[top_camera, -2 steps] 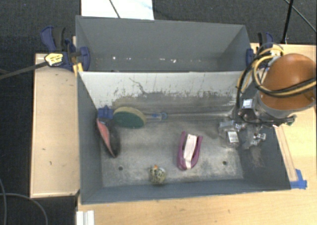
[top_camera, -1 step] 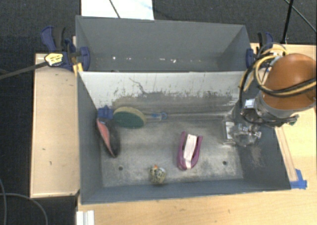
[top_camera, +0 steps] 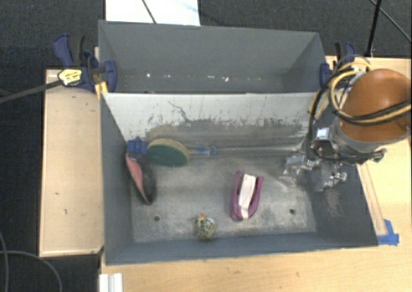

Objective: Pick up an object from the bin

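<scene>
My gripper [top_camera: 317, 172] hangs low over the right side of the bin floor, close to the right wall, with bare floor beneath it. The nearest loose thing is a purple object with a white label [top_camera: 246, 195], lying on the floor to the gripper's left and a little nearer the front. A small speckled ball [top_camera: 205, 226] rests near the front wall, left of the purple object.
A round green brush head on a blue handle [top_camera: 168, 153] lies along the back wall at the left. A pink and black object [top_camera: 140, 179] leans against the left wall. The arm's orange cover and cables sit above the bin's right rim.
</scene>
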`<state>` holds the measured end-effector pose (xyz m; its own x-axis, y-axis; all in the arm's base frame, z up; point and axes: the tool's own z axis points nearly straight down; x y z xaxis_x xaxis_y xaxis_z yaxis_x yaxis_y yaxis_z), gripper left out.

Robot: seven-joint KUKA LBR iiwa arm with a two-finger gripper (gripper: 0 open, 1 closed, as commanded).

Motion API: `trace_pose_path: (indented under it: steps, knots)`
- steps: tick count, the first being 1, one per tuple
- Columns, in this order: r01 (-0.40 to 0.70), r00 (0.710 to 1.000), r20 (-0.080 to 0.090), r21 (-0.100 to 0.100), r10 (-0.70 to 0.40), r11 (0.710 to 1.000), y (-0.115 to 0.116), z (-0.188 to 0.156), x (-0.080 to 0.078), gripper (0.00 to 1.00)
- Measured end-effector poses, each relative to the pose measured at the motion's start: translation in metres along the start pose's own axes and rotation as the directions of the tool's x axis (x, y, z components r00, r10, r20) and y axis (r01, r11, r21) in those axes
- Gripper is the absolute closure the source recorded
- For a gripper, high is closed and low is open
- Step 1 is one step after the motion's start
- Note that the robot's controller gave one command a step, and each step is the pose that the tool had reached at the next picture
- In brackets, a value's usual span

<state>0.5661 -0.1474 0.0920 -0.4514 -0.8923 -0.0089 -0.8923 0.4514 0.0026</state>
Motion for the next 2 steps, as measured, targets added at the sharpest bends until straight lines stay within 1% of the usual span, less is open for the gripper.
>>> trace_pose_path:
  steps: [1, 2]
  knots:
    - [0.007, 1.0, -0.002, 0.005, -0.007, 1.0, -0.0122, 0.0193, -0.0299, 0.0]
    - [0.0, 1.0, -0.006, 0.003, 0.0, 1.0, -0.0117, 0.0211, -0.0253, 1.0]
